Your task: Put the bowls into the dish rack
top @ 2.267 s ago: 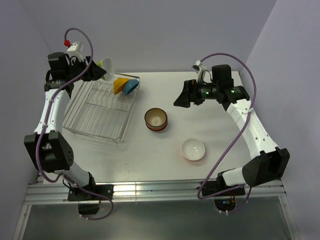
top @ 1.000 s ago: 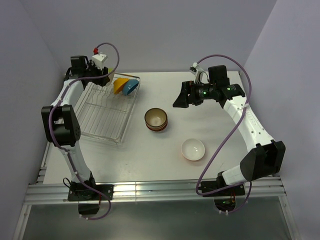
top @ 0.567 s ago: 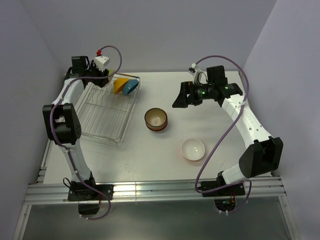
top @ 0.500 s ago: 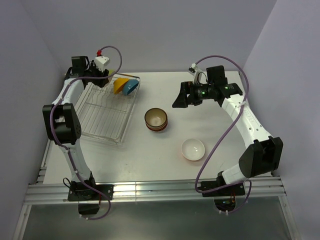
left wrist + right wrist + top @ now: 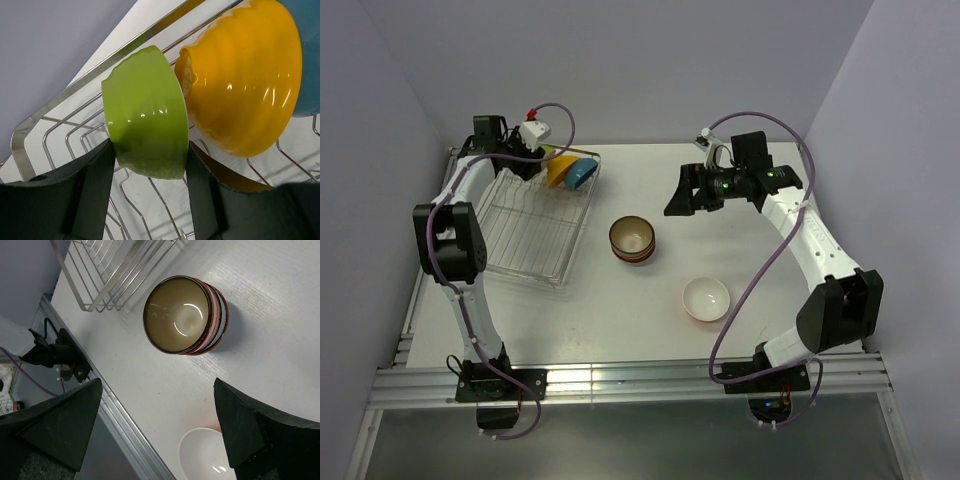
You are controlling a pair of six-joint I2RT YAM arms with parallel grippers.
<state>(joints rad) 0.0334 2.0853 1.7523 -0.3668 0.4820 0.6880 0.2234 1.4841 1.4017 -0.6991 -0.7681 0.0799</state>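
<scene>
Over white table (image 5: 620, 310), lilac walls (image 5: 650, 60): left hand (image 5: 148, 172) pinches green bowl (image 5: 145, 125), right hand (image 5: 157, 384) spread.

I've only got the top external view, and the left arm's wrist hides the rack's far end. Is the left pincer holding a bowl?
Observer: Yes, the left pincer grips a green bowl, tipped on its side over the dish rack wires.
Operator: How near the yellow-orange one?
Observer: Its rim sits right against the yellow-orange bowl; whether they touch, I cannot tell.
Operator: Right pincer?
Observer: The right pincer is open and empty, above the table near the brown bowl.
</scene>
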